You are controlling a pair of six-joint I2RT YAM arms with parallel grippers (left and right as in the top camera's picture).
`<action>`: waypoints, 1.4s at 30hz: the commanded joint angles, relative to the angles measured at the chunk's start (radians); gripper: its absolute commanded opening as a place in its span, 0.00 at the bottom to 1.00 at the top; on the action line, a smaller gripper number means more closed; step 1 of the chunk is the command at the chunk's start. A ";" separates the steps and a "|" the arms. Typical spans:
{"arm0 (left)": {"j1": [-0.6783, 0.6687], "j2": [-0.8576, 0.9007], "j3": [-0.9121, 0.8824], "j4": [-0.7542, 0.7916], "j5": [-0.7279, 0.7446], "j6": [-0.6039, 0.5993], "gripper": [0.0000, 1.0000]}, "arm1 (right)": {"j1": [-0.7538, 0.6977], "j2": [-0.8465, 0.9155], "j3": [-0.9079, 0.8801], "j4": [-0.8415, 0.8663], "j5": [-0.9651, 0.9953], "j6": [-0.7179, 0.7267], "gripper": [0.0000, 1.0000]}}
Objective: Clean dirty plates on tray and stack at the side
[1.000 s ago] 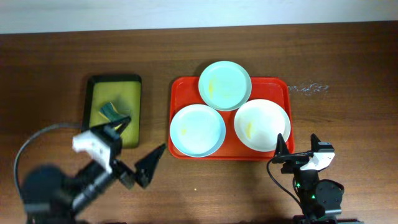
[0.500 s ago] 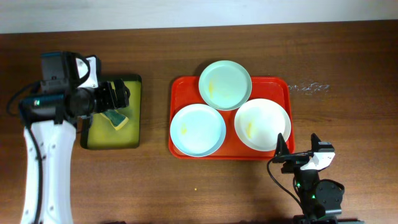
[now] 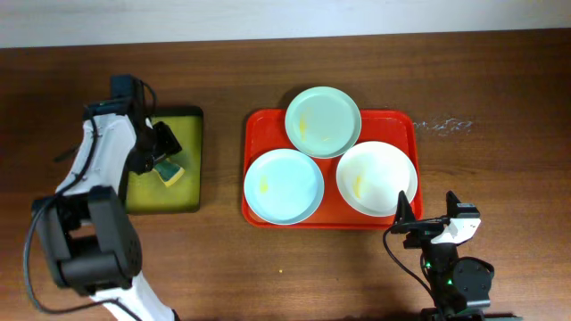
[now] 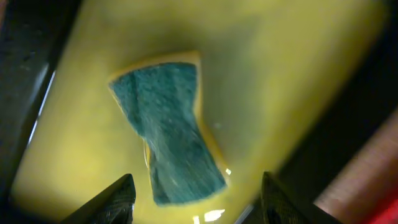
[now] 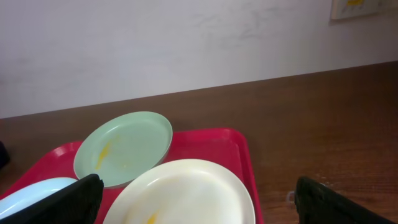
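Hovers with left gripper (image 4: 196, 200) spread wide over teal-topped yellow sponge (image 4: 171, 134) in black-rimmed yellow-green tray (image 3: 181, 189). Rests right gripper (image 3: 426, 217) parted beside red-orange rectangular plastic tray (image 3: 404, 125) bearing 3 round plates (image 3: 323, 122).

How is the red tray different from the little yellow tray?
The red tray is bigger than the yellow tray. The red tray holds three plates; the yellow tray holds one sponge. The yellow tray has a black rim; the red tray is red all over. The open left gripper hangs over the yellow tray, not the red tray. Both are rectangles with rounded corners, flat on the table.
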 commanded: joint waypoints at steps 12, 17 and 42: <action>0.004 0.126 0.006 -0.006 0.008 -0.047 0.00 | 0.003 -0.006 -0.006 -0.006 0.009 -0.010 0.99; 0.004 0.126 0.007 0.028 0.009 -0.045 0.99 | 0.003 -0.006 -0.006 -0.006 0.009 -0.010 0.98; 0.011 0.093 0.203 -0.187 -0.031 -0.042 0.00 | 0.003 -0.006 -0.006 -0.006 0.009 -0.010 0.99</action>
